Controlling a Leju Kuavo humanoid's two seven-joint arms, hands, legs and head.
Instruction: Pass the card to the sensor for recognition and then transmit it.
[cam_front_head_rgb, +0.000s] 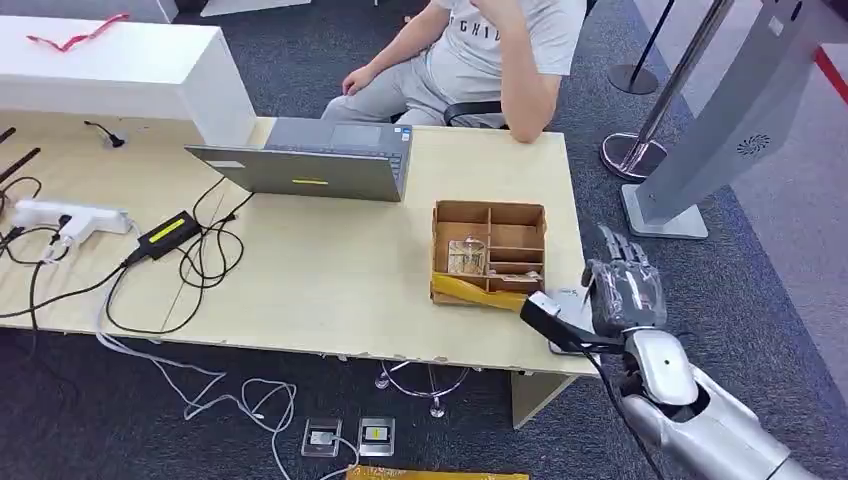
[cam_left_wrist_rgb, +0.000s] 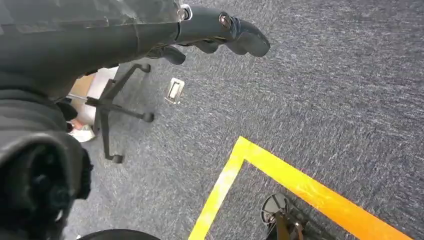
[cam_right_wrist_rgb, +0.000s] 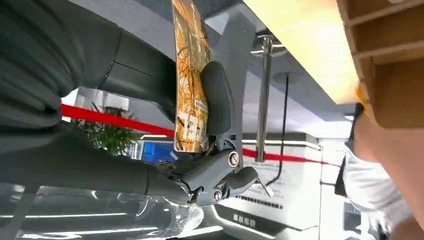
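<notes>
Card (cam_right_wrist_rgb: 190, 75) sitting pinched between thumb and fingers of the right hand (cam_front_head_rgb: 622, 290), which is hovering over the table's (cam_front_head_rgb: 330, 290) near right corner, just right of the cardboard box (cam_front_head_rgb: 489, 252). Left hand (cam_left_wrist_rgb: 210, 27) hanging over grey carpet (cam_left_wrist_rgb: 320, 100), fingers loosely extended, grasping nothing. Person (cam_front_head_rgb: 470, 60) sitting at the far edge behind the laptop (cam_front_head_rgb: 310, 160).
</notes>
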